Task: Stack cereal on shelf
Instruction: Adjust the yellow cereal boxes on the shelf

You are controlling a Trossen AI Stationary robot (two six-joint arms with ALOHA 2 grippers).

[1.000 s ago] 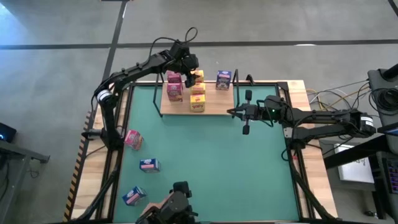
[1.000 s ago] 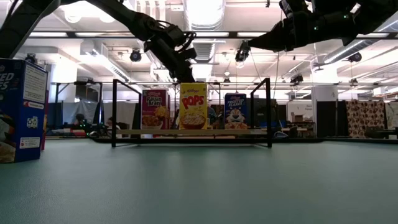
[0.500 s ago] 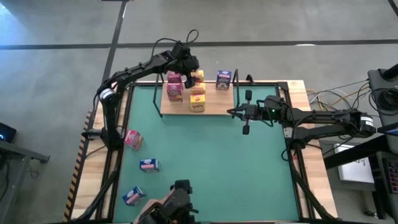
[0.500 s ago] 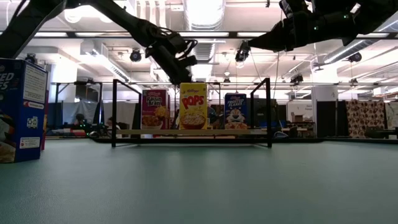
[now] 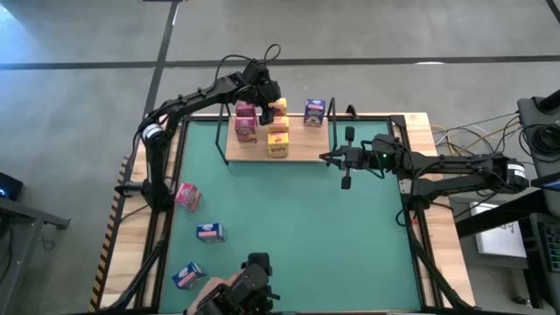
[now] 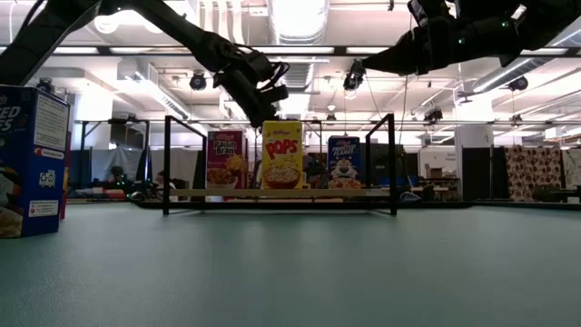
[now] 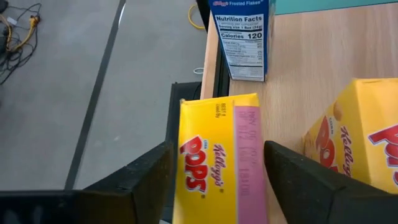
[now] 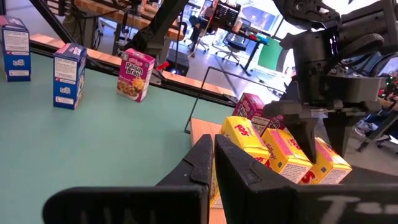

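Note:
The shelf [image 5: 302, 150] is a light-wood board with black wire brackets, lying at the table's far edge. On it stand two pink boxes [image 5: 245, 121], three yellow boxes [image 5: 278, 128] in a row and one blue box [image 5: 315, 112]. My left gripper [image 5: 265, 94] hangs open just above the farthest yellow box [image 7: 217, 162], one finger on each side of it with a gap showing on both sides. My right gripper [image 5: 331, 159] hovers shut above the shelf's right end. One pink box [image 5: 186, 195] and two blue boxes [image 5: 210, 232] [image 5: 188, 276] stand on the green mat near the left edge.
The right bracket [image 6: 392, 163] stands just under my right arm, the left bracket [image 6: 166, 163] beside the pink boxes. Bare board [image 5: 306, 140] lies between the yellow row and the right bracket. The green mat [image 5: 306, 227] is open in its middle and on its right.
My left gripper has sunk a little toward the yellow boxes and drifted slightly toward the table's left. The boxes and my right arm have kept still.

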